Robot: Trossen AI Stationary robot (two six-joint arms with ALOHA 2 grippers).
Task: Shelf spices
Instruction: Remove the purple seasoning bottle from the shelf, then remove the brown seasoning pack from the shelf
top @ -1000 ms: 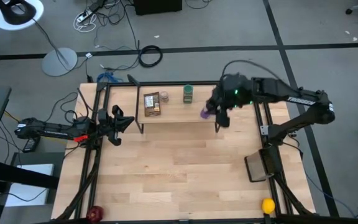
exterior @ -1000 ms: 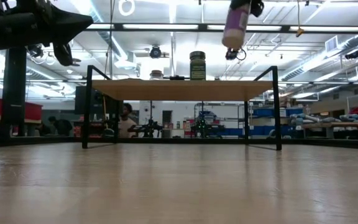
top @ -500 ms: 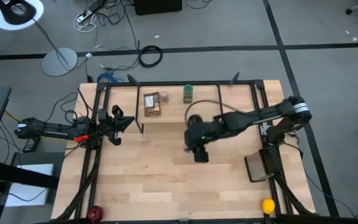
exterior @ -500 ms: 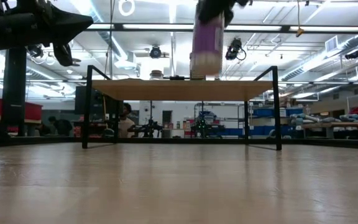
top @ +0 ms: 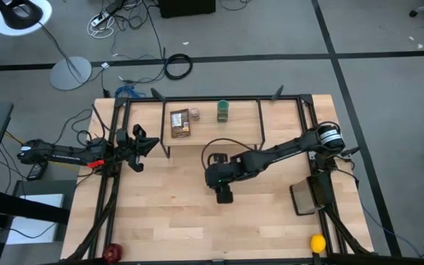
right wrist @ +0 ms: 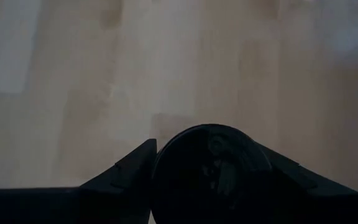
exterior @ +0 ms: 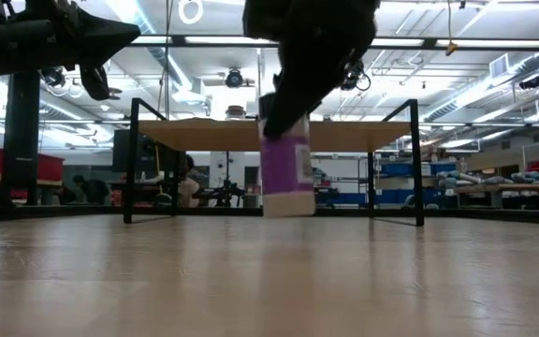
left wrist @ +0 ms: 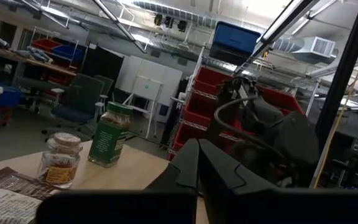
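My right gripper point(top: 224, 193) is shut on the dark-lidded, purple-labelled jar point(exterior: 286, 173), low over the table in front of the shelf point(top: 212, 126). From above, the gripper hides the jar. On the shelf's wooden top board point(exterior: 269, 134) stand the brown packet point(top: 179, 122), the tiny pale-capped jar point(top: 195, 113) and the green-lidded jar point(top: 222, 111). My left gripper point(top: 146, 143) waits shut at the table's left, beside the shelf's left end. Its wrist view shows the green-lidded jar point(left wrist: 109, 134) and the tiny jar point(left wrist: 61, 159). My right gripper pinches the jar's top at the dark lid point(right wrist: 210, 155), with one finger point(right wrist: 132, 165) on each side of it. The fingers come from above, slanting down. The jar hangs below them, slightly tilted, its bottom point(exterior: 288, 208) just above the tabletop.
A yellow ball point(top: 317, 243) lies at the near right corner and a red object point(top: 113, 252) at the near left corner. A dark-rimmed metal box point(top: 304, 199) sits by the right arm's base. The shelf's black legs point(exterior: 415, 164) stand behind the jar.
My right gripper has carried the jar from above the shelf's right end toward the table's near edge and leftward, sinking all the way. The jar now hangs low in front of the shelf, close over the tabletop.
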